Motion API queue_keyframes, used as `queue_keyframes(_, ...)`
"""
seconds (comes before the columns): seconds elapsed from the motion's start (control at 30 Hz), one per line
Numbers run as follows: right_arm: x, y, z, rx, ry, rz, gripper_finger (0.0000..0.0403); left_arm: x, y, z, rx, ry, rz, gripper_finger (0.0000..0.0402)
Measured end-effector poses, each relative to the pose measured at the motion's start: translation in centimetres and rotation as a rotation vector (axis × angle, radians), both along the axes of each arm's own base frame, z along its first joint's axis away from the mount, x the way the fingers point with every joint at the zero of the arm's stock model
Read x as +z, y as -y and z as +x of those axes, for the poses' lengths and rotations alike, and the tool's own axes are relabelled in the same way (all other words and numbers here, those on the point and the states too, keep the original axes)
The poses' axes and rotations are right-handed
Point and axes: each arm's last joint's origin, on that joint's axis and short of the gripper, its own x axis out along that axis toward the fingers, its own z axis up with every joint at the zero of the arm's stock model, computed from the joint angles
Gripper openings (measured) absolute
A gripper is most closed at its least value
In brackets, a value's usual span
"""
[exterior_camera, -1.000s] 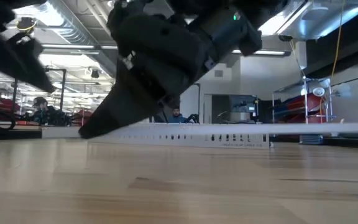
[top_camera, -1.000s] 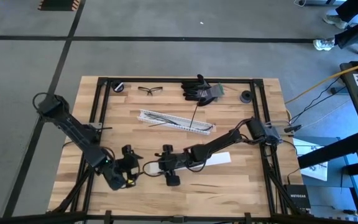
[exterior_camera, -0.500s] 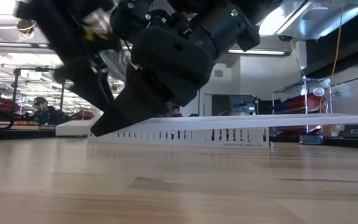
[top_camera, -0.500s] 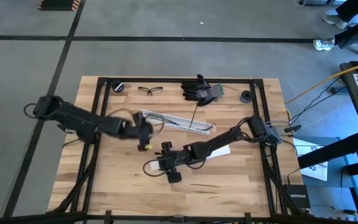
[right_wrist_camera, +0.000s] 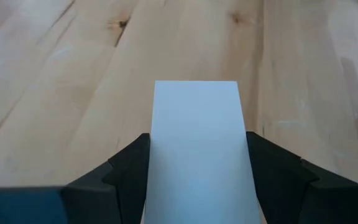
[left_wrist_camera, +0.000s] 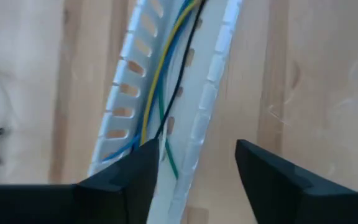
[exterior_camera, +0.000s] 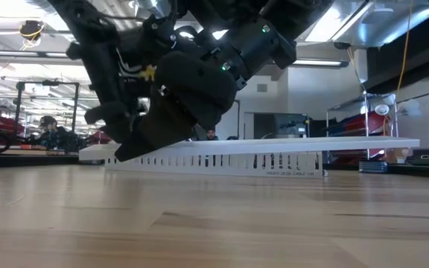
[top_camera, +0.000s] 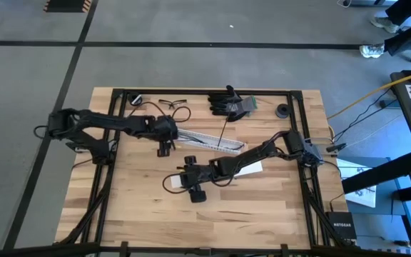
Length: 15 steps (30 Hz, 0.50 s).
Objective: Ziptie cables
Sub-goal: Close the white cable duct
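On the wooden table [top_camera: 141, 214], a white slotted rail [top_camera: 204, 138] is seen lying slantwise near the far middle, and the cables [left_wrist_camera: 166, 74], thin wires in yellow, blue, black and green, are seen lying inside its channel along its length. The left pincer [top_camera: 164, 146] is held over the rail's left end, reached there by the left arm from the table's left edge; in the left wrist view its two dark fingers [left_wrist_camera: 263, 177] are spread apart, one over the rail's channel and one outside it, with nothing pinched between them. The right pincer [top_camera: 191, 187] is placed nearer the front of the table, at the middle, apart from the rail; in the right wrist view a flat white strip [right_wrist_camera: 197, 149] is pinched between its two fingers [right_wrist_camera: 129, 168], and in the high view the strip is seen running back along the arm toward the right. Along the far edge of the table a pair of safety glasses [top_camera: 173, 103], a black glove [top_camera: 228, 101] and a small dark round object [top_camera: 282, 111] are laid. In the low view both dark arms are shown crowded over the rail's left end, and a person is seen far off in the room behind.
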Motion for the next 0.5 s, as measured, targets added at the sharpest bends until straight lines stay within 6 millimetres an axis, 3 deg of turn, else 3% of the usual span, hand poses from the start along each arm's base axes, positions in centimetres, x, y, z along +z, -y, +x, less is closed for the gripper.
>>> queue_keyframes(0.23,0.2,-0.1,-0.1,-0.004,-0.009,0.008,0.0214,-1.7,-0.4,0.1,0.009,-0.079,-0.044,0.0113)
queue_keyframes(0.4,2.2,-0.3,-0.9,-0.028,-0.028,0.0,0.0214,-1.7,1.3,-0.5,0.033,-0.145,-0.096,0.002)
queue_keyframes(0.5,2.9,-0.1,-1.6,-0.043,-0.081,-0.002,0.0214,-1.7,2.8,-0.5,0.053,-0.158,-0.125,0.0007)
